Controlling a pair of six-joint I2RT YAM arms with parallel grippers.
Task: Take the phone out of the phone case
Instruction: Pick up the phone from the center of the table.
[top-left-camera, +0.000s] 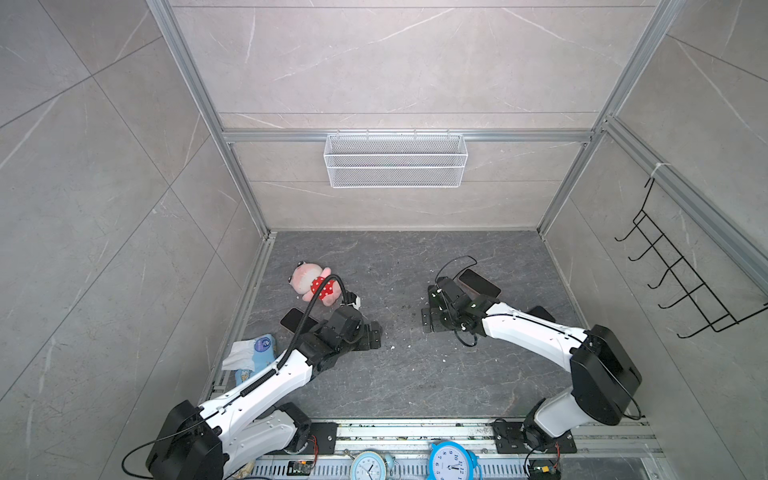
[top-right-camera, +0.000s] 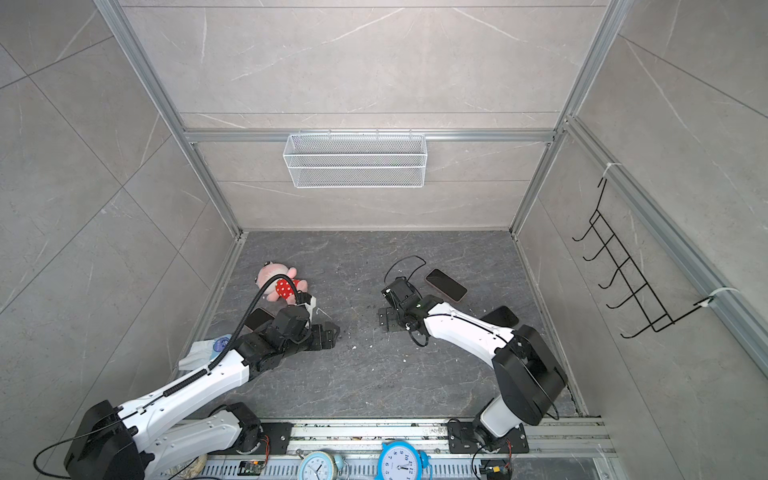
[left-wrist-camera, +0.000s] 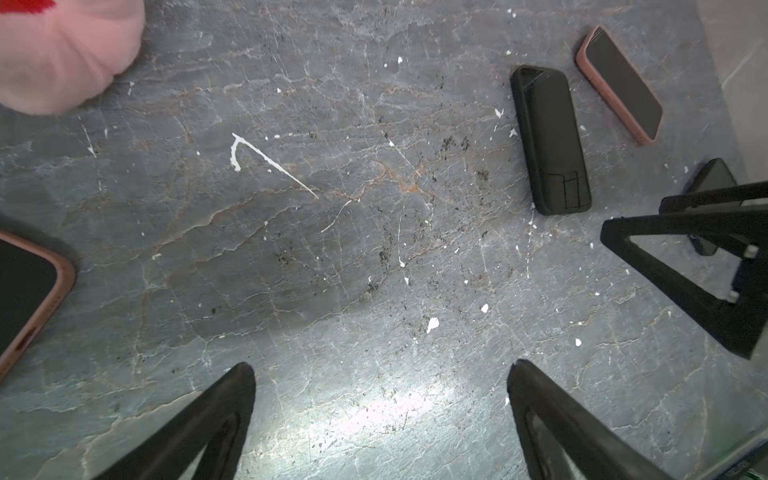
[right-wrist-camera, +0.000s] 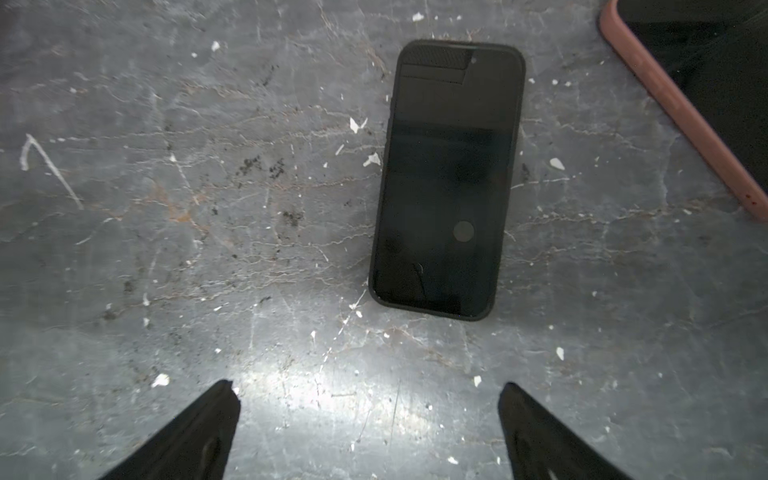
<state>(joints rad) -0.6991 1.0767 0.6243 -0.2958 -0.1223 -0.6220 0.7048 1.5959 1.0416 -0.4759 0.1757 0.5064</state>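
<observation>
Left tool (left-wrist-camera: 381, 365) and right tool (right-wrist-camera: 368, 385) gape wide, empty, arms low over the desk (right-wrist-camera: 166, 249), the right near the phone (right-wrist-camera: 446, 178).

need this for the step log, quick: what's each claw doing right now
left claw: open, holding nothing, over bare table.
right claw: open, holding nothing; the black phone lies just beyond its tips, untouched.
</observation>
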